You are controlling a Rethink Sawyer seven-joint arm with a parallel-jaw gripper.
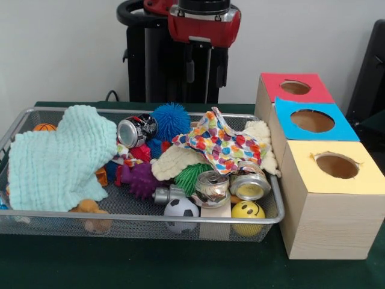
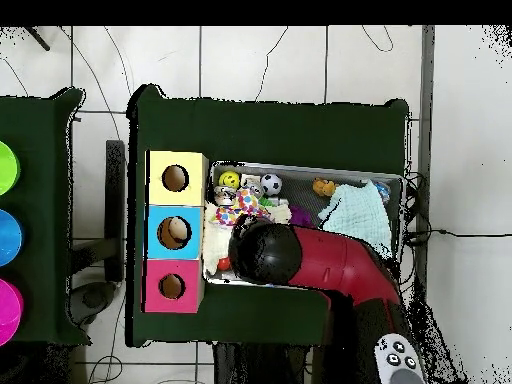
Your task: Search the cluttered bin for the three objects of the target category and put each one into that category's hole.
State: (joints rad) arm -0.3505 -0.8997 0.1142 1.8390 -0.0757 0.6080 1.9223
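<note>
The wire mesh bin point(image 1: 120, 215) is full of clutter; it also shows in the overhead view point(image 2: 300, 168). One white cloth with coloured dots point(image 1: 221, 144) lies crumpled on top at the bin's right, near the boxes, and shows from above point(image 2: 240, 206). Another bit of dotted cloth shows below the black can. The yellow-faced box's hole point(image 1: 337, 165) is in the nearest box, right of the bin point(image 2: 175, 178). My gripper point(image 1: 205, 72) hangs under the red arm end, above the bin's far rim, dark against the pedestal. It is apart from the cloth.
A mint-green knit cloth point(image 1: 60, 159) covers the bin's left part. A cream knit cloth point(image 1: 174, 161), cans point(image 1: 210, 186), spiky balls point(image 1: 170, 119), a soccer ball point(image 1: 180, 211) and a smiley ball point(image 1: 248, 211) crowd the rest. Blue-faced point(image 1: 313, 120) and red-faced point(image 1: 295, 88) boxes stand behind the yellow one.
</note>
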